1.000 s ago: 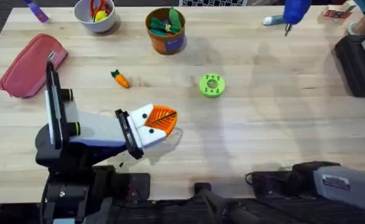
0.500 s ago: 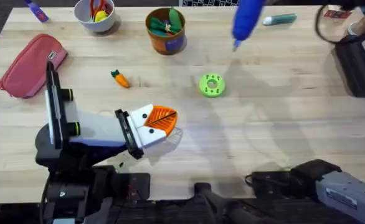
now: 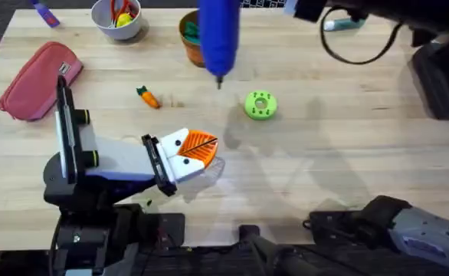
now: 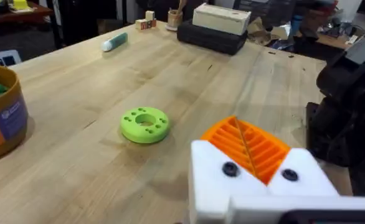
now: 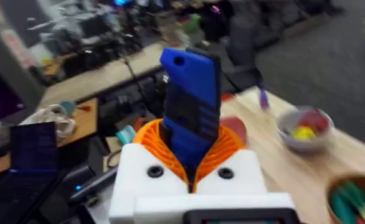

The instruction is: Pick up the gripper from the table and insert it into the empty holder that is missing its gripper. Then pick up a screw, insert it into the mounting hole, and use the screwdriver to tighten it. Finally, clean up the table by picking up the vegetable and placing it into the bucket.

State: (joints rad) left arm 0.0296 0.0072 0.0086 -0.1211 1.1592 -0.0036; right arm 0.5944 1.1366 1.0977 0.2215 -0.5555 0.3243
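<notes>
While the right gripper (image 5: 192,177) clamped the screwdriver (image 3: 218,34) tip-down above the table's far side, the holder (image 3: 180,157) lay nearer and to its right, clear of the left gripper (image 4: 257,168), whose orange pads met.

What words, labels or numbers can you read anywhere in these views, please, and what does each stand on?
None can be read.
Blue label on the bucket: a pale mark, too blurred to read.
White label on the right arm: print too small to read.
Tag on the red pouch: too small to read.
</notes>
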